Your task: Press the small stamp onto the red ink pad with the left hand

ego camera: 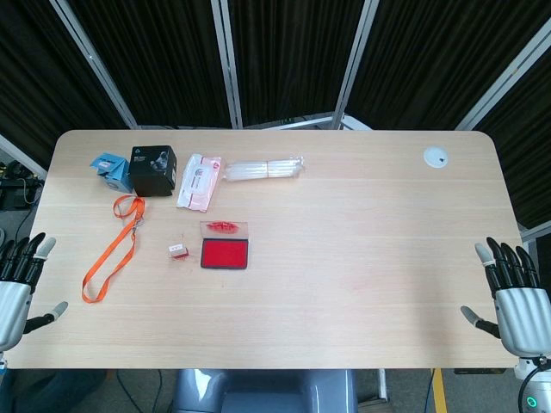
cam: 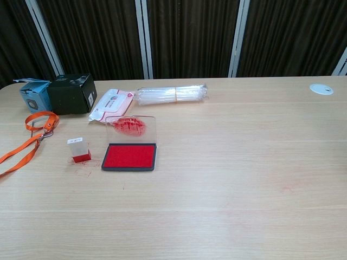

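Observation:
The small stamp (ego camera: 177,251) (cam: 79,150), a clear block with a white label and a red base, stands upright on the table just left of the red ink pad (ego camera: 225,254) (cam: 130,156). The pad lies open, and its clear, red-smeared lid (ego camera: 225,227) (cam: 130,127) rests behind it. In the head view my left hand (ego camera: 19,284) hangs open at the table's near left edge, far from the stamp. At the near right edge my right hand (ego camera: 512,297) is also open and holds nothing. Neither hand shows in the chest view.
An orange lanyard (ego camera: 116,249) (cam: 27,138) trails left of the stamp. At the back left stand a black box (ego camera: 152,169) (cam: 70,93), a blue box (ego camera: 110,170) (cam: 33,95), a white-pink packet (ego camera: 199,181) (cam: 111,104) and a clear tube bundle (ego camera: 264,169) (cam: 171,93). A white disc (ego camera: 436,157) (cam: 321,89) sits far right.

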`<act>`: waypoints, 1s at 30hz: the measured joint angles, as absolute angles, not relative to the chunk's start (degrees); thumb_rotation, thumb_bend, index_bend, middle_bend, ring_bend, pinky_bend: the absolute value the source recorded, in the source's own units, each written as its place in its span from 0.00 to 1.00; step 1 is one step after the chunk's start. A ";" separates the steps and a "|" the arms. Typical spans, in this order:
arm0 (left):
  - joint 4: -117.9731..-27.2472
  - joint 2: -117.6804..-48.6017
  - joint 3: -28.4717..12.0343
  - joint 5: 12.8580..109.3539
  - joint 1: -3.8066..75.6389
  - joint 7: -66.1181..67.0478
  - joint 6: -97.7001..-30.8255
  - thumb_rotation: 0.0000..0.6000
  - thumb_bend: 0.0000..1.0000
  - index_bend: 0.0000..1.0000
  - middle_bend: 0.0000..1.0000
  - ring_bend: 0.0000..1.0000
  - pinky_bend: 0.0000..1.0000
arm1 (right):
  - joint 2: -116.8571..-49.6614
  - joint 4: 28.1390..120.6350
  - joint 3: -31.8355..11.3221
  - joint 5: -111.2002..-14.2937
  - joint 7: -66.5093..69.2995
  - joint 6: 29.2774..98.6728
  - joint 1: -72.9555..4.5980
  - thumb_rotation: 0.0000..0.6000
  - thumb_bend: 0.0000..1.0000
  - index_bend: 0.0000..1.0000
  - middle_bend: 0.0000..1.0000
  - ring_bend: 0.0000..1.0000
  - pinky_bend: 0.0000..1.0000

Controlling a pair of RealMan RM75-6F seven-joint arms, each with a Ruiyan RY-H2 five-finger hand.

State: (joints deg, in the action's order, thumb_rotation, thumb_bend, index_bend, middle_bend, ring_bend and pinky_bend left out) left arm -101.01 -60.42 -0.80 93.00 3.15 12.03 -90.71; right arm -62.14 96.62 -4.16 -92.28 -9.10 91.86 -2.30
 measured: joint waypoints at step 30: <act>-96.86 -76.13 -14.44 55.48 25.21 20.91 -61.82 1.00 0.04 0.19 0.20 0.87 0.95 | -61.83 94.60 -5.66 -84.86 -5.31 85.99 -4.06 1.00 0.00 0.00 0.00 0.00 0.00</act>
